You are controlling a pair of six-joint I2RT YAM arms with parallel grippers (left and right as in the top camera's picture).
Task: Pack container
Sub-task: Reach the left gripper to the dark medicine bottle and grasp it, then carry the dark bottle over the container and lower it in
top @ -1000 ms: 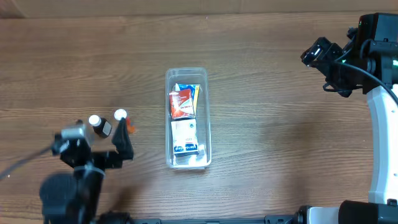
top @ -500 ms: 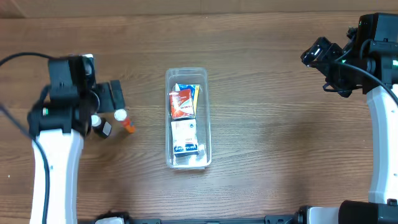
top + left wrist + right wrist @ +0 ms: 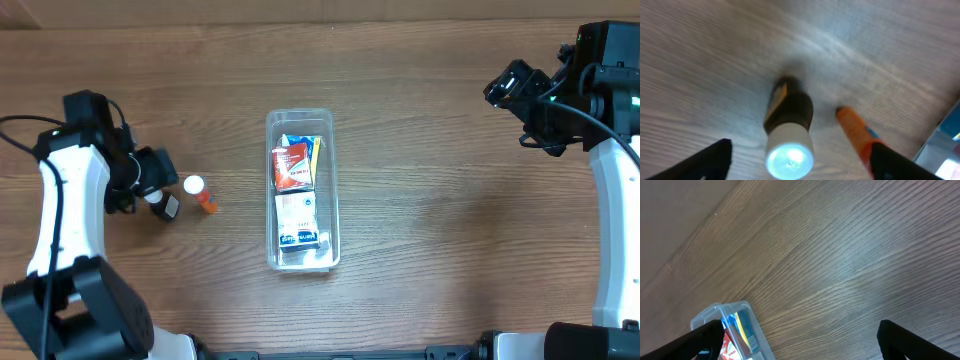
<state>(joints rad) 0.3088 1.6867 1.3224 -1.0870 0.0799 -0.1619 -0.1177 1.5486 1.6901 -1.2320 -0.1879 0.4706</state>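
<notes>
The container [image 3: 302, 190] is a clear long bin at mid-table, holding a red box [image 3: 292, 166], a blue-yellow box and a white box [image 3: 297, 215]. It also shows in the right wrist view [image 3: 720, 320] and at the edge of the left wrist view [image 3: 946, 145]. A small black bottle with a white cap [image 3: 162, 205] [image 3: 789, 127] and an orange tube with a white cap [image 3: 200, 194] [image 3: 856, 131] are on the table left of it. My left gripper [image 3: 158, 186] [image 3: 800, 165] is open, with the bottle between its fingers. My right gripper [image 3: 512, 92] [image 3: 800, 340] is open and empty at the far right.
The wooden table [image 3: 440, 220] meets a lighter strip along its far edge [image 3: 320, 12]. The right arm's white link [image 3: 612, 230] runs down the right side. The left arm's white link [image 3: 62, 210] runs down the left side.
The left arm has swung from the front left round to the far left, and its gripper now sits at the bottle. The bottle, tube, container and right arm have not moved.
</notes>
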